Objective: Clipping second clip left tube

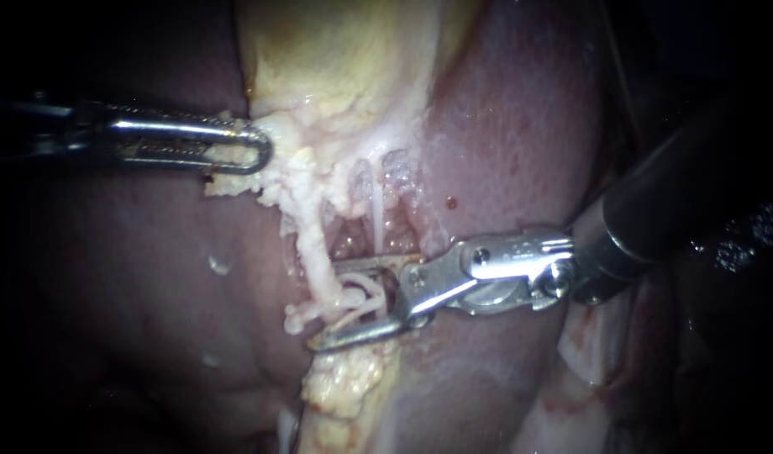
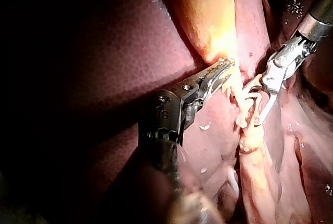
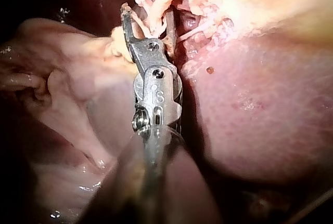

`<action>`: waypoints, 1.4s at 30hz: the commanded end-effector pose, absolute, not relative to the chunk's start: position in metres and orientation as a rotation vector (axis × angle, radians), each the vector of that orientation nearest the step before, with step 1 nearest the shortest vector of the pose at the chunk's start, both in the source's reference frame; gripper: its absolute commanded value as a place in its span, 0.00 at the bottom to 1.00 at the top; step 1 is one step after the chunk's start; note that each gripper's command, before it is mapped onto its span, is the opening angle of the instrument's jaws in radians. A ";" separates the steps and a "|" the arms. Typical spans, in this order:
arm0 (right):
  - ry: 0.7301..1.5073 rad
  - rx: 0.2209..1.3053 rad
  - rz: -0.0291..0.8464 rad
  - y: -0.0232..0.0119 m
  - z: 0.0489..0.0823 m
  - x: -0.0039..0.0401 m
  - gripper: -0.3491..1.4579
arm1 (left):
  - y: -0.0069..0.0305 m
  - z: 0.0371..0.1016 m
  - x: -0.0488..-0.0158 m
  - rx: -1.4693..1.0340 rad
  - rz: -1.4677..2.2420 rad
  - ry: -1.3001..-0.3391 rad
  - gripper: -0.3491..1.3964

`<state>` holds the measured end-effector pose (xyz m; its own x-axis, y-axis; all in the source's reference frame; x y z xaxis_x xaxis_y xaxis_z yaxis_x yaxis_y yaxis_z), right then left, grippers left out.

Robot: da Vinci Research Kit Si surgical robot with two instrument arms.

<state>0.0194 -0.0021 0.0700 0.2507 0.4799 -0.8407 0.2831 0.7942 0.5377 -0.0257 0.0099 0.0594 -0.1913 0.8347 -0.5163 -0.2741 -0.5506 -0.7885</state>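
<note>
Pale gallbladder (image 1: 336, 59) on dark liver (image 1: 521, 118)

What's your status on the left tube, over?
Left instrument shut on pale tissue by gallbladder. Right instrument open, jaws astride left tube. Nothing seen in the way.

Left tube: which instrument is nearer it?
Right. The right instrument holds open jaws around the left tube; the left instrument is apart, shut on pale tissue above it.

Left instrument (image 1: 260, 150) clamped, right (image 1: 326, 304) apparently agape
</note>
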 end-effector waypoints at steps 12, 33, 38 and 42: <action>1.388 0.743 0.176 -0.0021 0.0698 0.0211 0.44 | 0.0099 0.0596 -0.0258 -1.290 1.836 -0.703 0.00; 1.403 0.780 0.170 -0.0034 0.0683 0.0222 0.43 | 0.0099 0.0598 -0.0258 -1.290 1.836 -0.703 0.00; 1.408 0.824 0.124 -0.0043 0.0671 0.0225 0.42 | 0.0099 0.0598 -0.0258 -1.290 1.836 -0.703 0.00; 1.413 0.820 0.121 -0.0044 0.0668 0.0227 0.41 | 0.0099 0.0599 -0.0258 -1.290 1.836 -0.703 0.00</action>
<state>0.0227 -0.0044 0.0668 0.2003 0.5346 -0.8210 0.3878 0.7263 0.5676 -0.0258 0.0099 0.0599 -0.1908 0.8340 -0.5177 -0.2758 -0.5517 -0.7871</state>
